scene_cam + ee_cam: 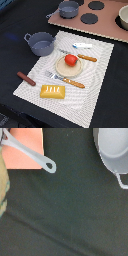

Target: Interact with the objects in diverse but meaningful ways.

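Judging the risks first: the arm is nowhere in the exterior view, and the wrist view shows no fingers, so I cannot tell whether the end effector is spread or pressed together, nor how high it hangs. Any descent begun from here would be aimed with little to go on.

The wrist view shows only dark desk [65,213], the rim and handle of a grey pot [112,150], a long grey handle [30,155] crossing a salmon-pink board [25,150], and an olive blur at one edge (unidentifiable). Of the two pots, this is the one by the mat. A blind drop could knock that handle or clip the pot rim.

The toys lie well apart from one another on a pale woven mat [95,87]. The red tomato [71,59] sits on a round plate [60,69]; being round, it would likely roll if nudged. The bread loaf [52,91] lies near the mat's front edge, the brown sausage [26,78] at the exterior view's left, partly off the mat, the white fish [82,45] toward the far edge. The blue-grey handled pot [41,43] stands at the mat's far-left corner. A fork [66,80] and knife [82,56] flank the plate, close enough to be dragged by a sloppy grasp at the tomato.

A second pot [69,8] sits on the stove board [107,25]; a bowl [123,17] is cut off at the frame edge.
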